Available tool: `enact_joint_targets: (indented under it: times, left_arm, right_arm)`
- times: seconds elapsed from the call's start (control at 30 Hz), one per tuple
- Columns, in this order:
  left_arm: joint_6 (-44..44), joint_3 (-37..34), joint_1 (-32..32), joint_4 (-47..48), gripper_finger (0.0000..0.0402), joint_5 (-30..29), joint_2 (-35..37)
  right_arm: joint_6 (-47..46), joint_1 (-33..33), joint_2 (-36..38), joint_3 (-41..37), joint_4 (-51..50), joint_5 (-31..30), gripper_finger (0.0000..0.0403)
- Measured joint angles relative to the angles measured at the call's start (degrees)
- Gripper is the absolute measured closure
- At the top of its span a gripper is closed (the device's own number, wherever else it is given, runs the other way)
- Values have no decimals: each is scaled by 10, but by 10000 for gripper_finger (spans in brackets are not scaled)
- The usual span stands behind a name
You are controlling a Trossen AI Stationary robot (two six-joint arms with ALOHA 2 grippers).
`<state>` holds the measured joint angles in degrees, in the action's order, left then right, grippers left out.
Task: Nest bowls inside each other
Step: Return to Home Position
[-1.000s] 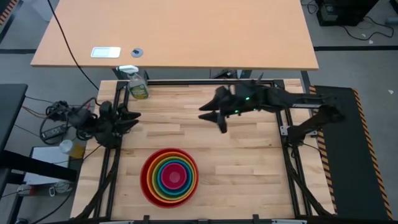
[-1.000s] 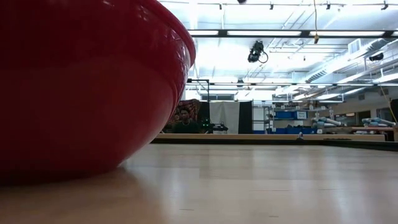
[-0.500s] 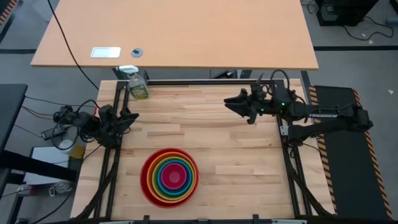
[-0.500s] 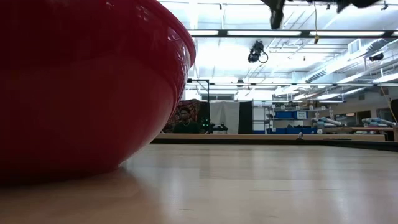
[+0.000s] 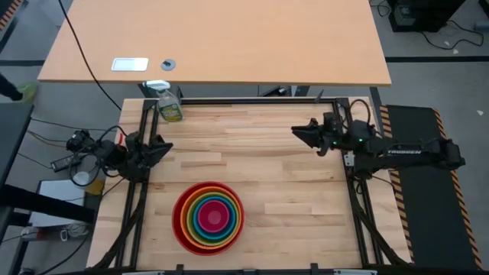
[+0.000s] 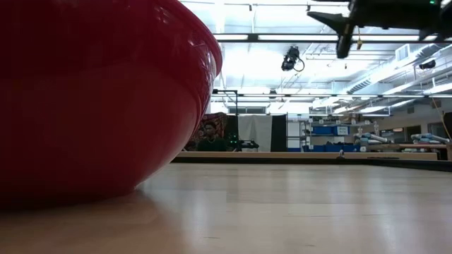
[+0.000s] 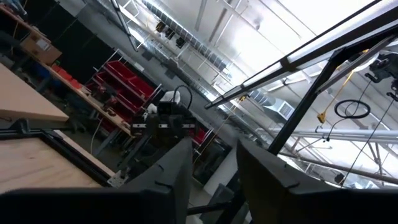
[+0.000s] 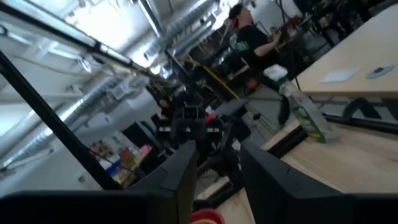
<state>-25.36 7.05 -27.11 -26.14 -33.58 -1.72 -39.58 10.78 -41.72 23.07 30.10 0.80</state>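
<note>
Several coloured bowls (image 5: pixel 208 216) sit nested one inside another, the red one outermost, its base on the wooden table near the front edge, left of the middle. In the low view the red bowl's wall (image 6: pixel 92 92) fills the left side. My left gripper (image 5: pixel 159 147) hangs at the table's left edge, open, with nothing between its fingers (image 7: pixel 180 180). My right gripper (image 5: pixel 307 139) hovers near the right edge, far from the bowls. It is also open and holds nothing, as the right wrist view shows (image 8: pixel 217 174). It appears at the low view's top right (image 6: pixel 342 32).
A spray bottle (image 5: pixel 170 103) stands at the table's far left corner. A dark metal frame (image 5: pixel 351 191) runs around the table. A second table (image 5: pixel 214 42) lies beyond the far edge. A person (image 8: pixel 249 37) shows in the room behind.
My right gripper has drawn back from over the table's middle toward the right edge, sinking and rolling as it went. My left gripper has dipped slightly. The nested bowls have stayed where they were.
</note>
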Motion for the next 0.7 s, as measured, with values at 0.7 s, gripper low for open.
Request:
enact_joint_targets:
  times: [0.7]
  left_arm:
    - [-3, 0, 0, 69, 287, -43, 0]
  right_arm:
    - [45, 10, 272, -41, -184, -101, 278]
